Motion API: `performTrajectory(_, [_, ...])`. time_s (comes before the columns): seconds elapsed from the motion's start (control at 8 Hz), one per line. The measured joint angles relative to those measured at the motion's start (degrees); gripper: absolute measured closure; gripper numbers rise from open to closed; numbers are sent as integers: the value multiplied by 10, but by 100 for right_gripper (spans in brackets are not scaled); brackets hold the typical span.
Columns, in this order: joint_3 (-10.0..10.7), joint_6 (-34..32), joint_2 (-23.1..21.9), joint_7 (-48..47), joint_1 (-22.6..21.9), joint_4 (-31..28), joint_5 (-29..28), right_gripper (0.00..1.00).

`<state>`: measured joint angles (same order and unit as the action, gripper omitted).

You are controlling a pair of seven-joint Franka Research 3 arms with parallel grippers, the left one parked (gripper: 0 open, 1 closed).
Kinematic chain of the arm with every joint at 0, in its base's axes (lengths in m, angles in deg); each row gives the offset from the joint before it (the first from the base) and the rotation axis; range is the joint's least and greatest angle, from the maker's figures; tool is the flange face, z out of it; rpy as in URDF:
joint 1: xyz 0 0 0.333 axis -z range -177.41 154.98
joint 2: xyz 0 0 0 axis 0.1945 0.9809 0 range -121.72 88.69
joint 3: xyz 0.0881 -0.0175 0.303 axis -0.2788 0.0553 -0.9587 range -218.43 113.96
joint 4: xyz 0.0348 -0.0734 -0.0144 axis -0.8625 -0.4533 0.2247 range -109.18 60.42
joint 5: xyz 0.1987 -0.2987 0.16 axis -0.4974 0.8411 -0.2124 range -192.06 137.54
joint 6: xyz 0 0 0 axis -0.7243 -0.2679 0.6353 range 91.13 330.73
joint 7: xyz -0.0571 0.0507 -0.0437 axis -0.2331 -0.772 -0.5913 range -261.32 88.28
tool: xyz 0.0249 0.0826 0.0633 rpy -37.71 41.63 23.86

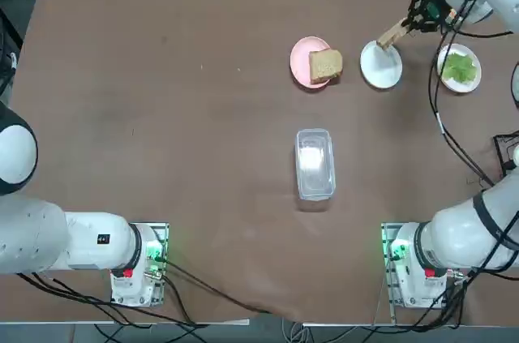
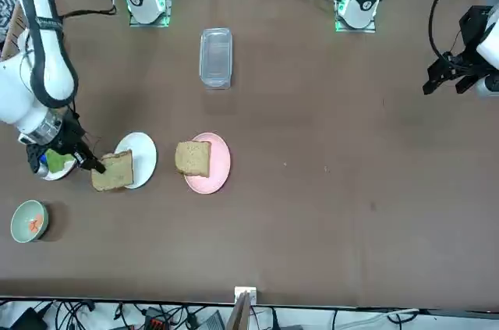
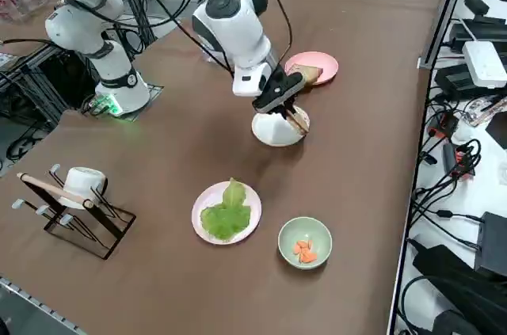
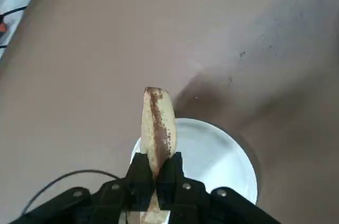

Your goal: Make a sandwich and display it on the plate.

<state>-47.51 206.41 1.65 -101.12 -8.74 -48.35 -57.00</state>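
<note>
The right gripper [image 4: 155, 173] is clamped nearly shut on the edge of a bread slice [image 4: 158, 128], which it carries tilted over the far rim of the plate [image 1: 381, 66]. In the wrist view the slice stands edge-on between the two fingers [image 4: 139, 173], with the white plate just beneath it. Whether the slice's low corner already touches the plate cannot be told.

As a judgement, the task is at an early stage: no sandwich exists yet. The plate looks bare, and this held slice seems meant to become the base layer once laid flat on it.

Taking the plate as the dial's centre in the top view, the second bread slice [image 1: 325, 65] lies at nine o'clock on a pink plate [image 1: 302, 61], near but apart. At three o'clock sits a pale pink plate [image 1: 472, 75] holding lettuce leaves [image 1: 459, 67], untouched. A clear lidded container [image 1: 315, 163] stands toward seven o'clock, well apart.

What appears left: set the held slice down, bring the lettuce onto it, then cap it with the slice from the pink plate.
</note>
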Motion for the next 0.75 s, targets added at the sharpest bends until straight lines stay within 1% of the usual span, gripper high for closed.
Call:
performTrajectory(0.38, [-1, -1, 1, -2, -9, -6, -2, 92])
performTrajectory(0.5, [-2, -1, 1, -4, -10, -6, -10, 92])
performTrajectory(0.75, [-5, -3, -1, -4, -11, -6, -48, 92])
